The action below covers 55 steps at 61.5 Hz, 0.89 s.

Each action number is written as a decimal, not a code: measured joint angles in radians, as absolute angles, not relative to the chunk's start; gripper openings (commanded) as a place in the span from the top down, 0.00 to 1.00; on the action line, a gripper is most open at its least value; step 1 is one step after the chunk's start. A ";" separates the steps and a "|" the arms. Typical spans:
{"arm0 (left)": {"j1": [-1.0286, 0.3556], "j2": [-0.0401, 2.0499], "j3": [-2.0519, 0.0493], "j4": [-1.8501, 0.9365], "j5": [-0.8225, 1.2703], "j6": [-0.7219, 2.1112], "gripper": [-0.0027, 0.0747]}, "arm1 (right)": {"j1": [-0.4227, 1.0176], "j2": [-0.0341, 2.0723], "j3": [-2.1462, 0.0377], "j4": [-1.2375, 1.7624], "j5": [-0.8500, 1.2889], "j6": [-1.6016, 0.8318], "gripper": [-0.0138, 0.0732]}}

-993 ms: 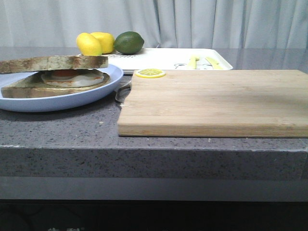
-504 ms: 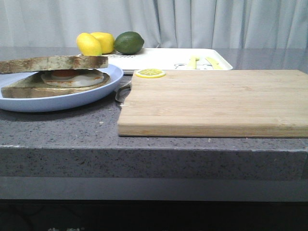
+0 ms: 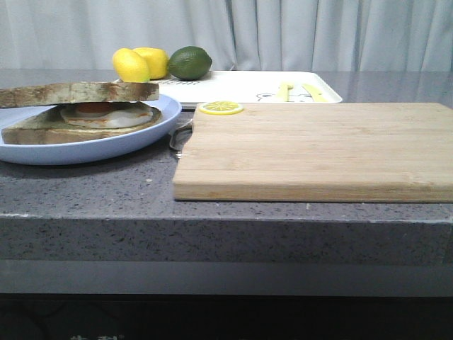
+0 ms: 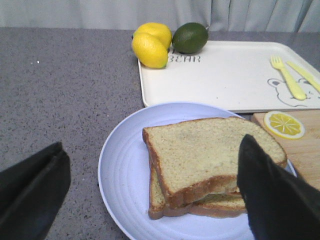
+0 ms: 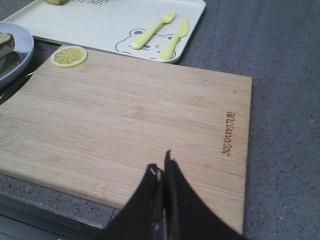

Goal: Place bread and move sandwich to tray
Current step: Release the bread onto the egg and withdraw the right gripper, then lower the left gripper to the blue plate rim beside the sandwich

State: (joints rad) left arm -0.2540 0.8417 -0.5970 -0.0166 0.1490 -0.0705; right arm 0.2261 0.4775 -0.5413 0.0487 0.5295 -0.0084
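The sandwich [image 3: 106, 117] lies on the round pale blue plate [image 3: 92, 151] at the table's left; its white egg and orange yolk show between two slices. The bread [image 3: 78, 92] lies on top of it, and also shows in the left wrist view [image 4: 210, 155]. My left gripper [image 4: 152, 150] is open and empty, its fingers wide apart on either side of the plate [image 4: 122, 165]. The white tray [image 3: 241, 86] lies behind, and shows in both wrist views [image 4: 225, 75] [image 5: 95, 22]. My right gripper [image 5: 162, 162] is shut and empty over the cutting board's near edge. Neither gripper shows in the front view.
A wooden cutting board [image 3: 311, 149] fills the middle and right, with a lemon slice [image 3: 220, 108] at its far left corner. Two lemons [image 3: 138, 64] and a lime [image 3: 190, 62] sit at the tray's far left. A yellow fork [image 5: 152, 29] and knife [image 5: 172, 39] lie on the tray.
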 measured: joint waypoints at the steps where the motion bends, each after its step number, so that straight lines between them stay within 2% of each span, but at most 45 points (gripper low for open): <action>1: -0.254 0.852 -0.601 -0.017 0.152 -0.070 0.12 | 0.226 0.478 -0.541 0.049 0.528 -0.008 0.91; 8: -0.240 0.921 -0.639 -0.017 0.193 -0.070 0.15 | 0.226 0.478 -0.541 0.049 0.528 -0.008 0.91; 29: -0.088 1.163 -0.821 -0.050 0.321 -0.076 0.17 | 0.226 0.478 -0.541 0.049 0.527 -0.008 0.91; 55: -0.085 1.470 -0.998 -0.055 0.454 -0.076 0.17 | 0.226 0.478 -0.541 0.049 0.525 -0.008 0.91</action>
